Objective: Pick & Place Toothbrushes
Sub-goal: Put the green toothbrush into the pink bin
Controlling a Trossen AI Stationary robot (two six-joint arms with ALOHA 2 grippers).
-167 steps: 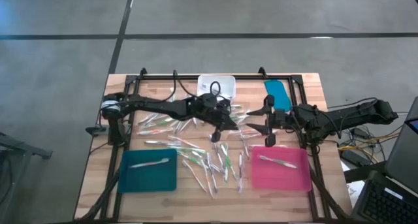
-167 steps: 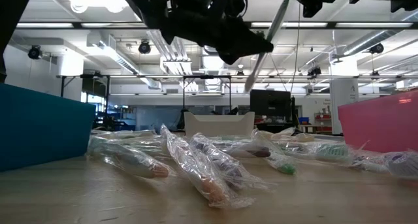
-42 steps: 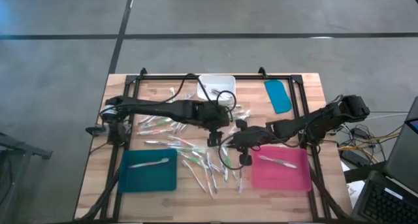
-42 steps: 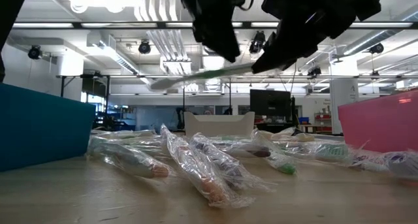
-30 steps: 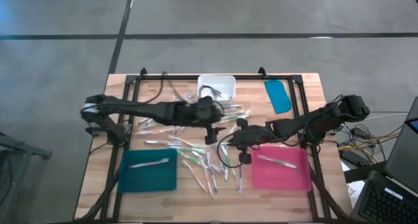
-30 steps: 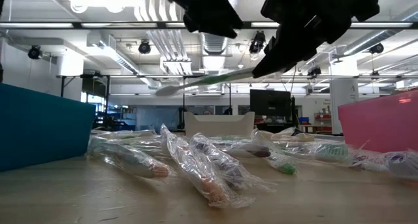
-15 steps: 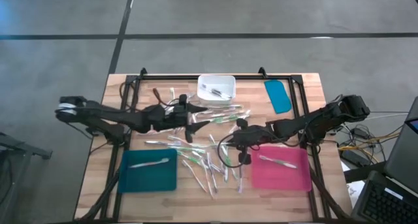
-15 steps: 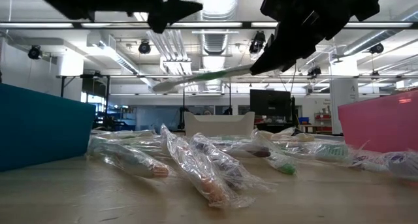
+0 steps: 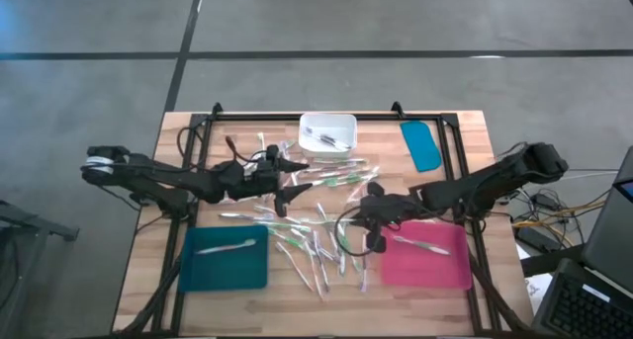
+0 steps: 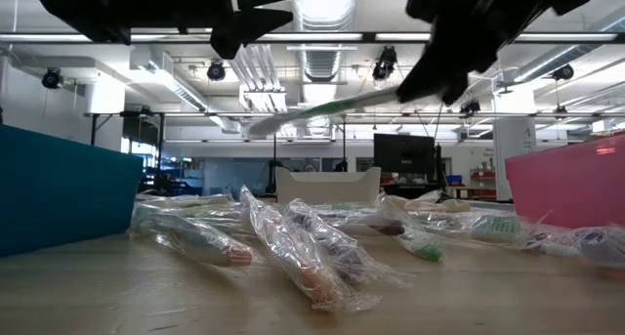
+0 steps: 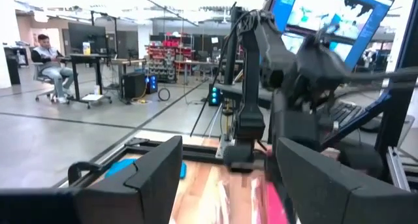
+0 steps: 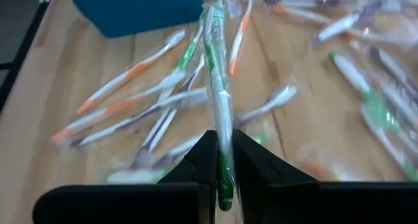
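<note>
Pinching one wrapped green toothbrush [image 12: 219, 126] by its end, the right tool [image 9: 374, 220] is hovering above the middle of the desk [image 9: 138, 270], just beside the pink tray [image 9: 427, 260]. That brush is hanging clear of the desk, its long axis running away from the fingers toward the left arm's side and the teal tray [image 9: 224, 259], nearly level in the low view. Two trays are sitting at the near edge, each carrying one brush. One white bin [image 9: 327, 131] is standing at the far edge. Dozens of loose toothbrushes [image 9: 316, 250] are lying scattered between them, pointing every way. The left tool [image 9: 293, 173] is waiting with fingers spread above the pile's left side.
</note>
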